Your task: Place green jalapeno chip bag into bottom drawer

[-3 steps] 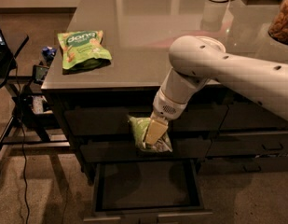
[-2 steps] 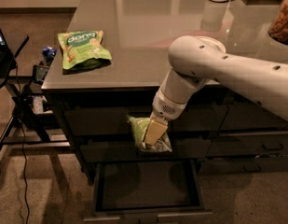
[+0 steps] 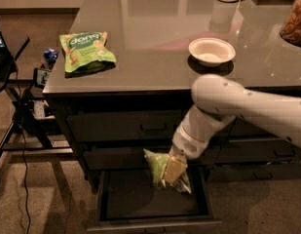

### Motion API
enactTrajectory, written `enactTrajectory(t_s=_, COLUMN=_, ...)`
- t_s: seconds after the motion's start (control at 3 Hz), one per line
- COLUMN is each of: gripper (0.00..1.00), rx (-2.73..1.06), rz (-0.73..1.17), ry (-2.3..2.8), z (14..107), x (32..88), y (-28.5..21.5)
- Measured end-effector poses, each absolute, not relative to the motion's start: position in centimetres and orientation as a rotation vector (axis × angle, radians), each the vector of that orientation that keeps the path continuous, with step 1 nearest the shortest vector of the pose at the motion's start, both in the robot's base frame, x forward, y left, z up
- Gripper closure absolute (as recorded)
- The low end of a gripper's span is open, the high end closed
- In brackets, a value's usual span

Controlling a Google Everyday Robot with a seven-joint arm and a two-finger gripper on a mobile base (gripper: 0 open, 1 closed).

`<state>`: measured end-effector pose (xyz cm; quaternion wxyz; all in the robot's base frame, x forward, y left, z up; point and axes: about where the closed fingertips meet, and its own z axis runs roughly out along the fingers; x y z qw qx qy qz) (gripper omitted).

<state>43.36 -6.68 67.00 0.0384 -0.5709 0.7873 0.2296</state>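
Note:
The green jalapeno chip bag (image 3: 159,166) is a small olive-green crinkly bag held in my gripper (image 3: 174,170), which is shut on it. The white arm reaches down from the right, in front of the middle drawer. The bag hangs just above the right half of the bottom drawer (image 3: 140,199), which is pulled out and shows a dark interior. The bag's lower right corner sits over the drawer's right side.
A brighter green "dang" bag (image 3: 86,51) lies on the counter's left. A white bowl (image 3: 211,50) sits on the counter (image 3: 155,28) to the right. Two upper drawers (image 3: 125,126) are shut. A stand and cables (image 3: 23,126) are at the left on the floor.
The arm and bag have moved lower and to the right, closer to the open bottom drawer. The white bowl is uncovered now.

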Motion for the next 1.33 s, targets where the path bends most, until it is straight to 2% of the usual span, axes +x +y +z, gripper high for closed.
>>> enactTrajectory(t_s=0.33, gripper=1.00, rx=-1.690, rz=0.824, ry=2.486, z=62.2, x=40.7, y=-8.2)
enactTrajectory(t_s=0.67, gripper=1.00, rx=-1.690, rz=0.824, ry=2.486, z=62.2, x=40.7, y=-8.2)
enactTrajectory(t_s=1.33, gripper=1.00, rx=-1.509, rz=0.989, ry=2.566, z=54.1, x=39.6, y=-7.8)
